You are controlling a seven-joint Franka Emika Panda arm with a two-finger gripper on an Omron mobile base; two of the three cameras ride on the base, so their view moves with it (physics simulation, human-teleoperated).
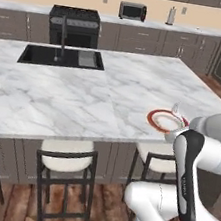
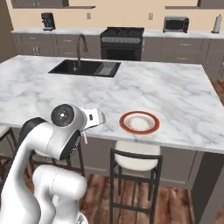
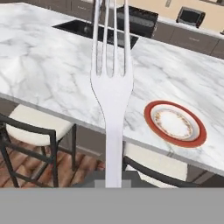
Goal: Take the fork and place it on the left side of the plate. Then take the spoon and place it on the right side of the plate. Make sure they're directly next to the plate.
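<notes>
Sink (image 2: 85,68) far across marble island (image 2: 175,96), stools (image 3: 35,131) below near edge; nothing blocking plate (image 3: 176,124). Fork (image 3: 112,87) pinched in gripper (image 3: 113,183), prongs outward, held left of plate, off counter edge

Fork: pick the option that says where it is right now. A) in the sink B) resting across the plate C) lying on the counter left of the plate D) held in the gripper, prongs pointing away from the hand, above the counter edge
D: the hand view shows the fork rising from the gripper, prongs outward, with the plate bare on the counter beyond.
</notes>
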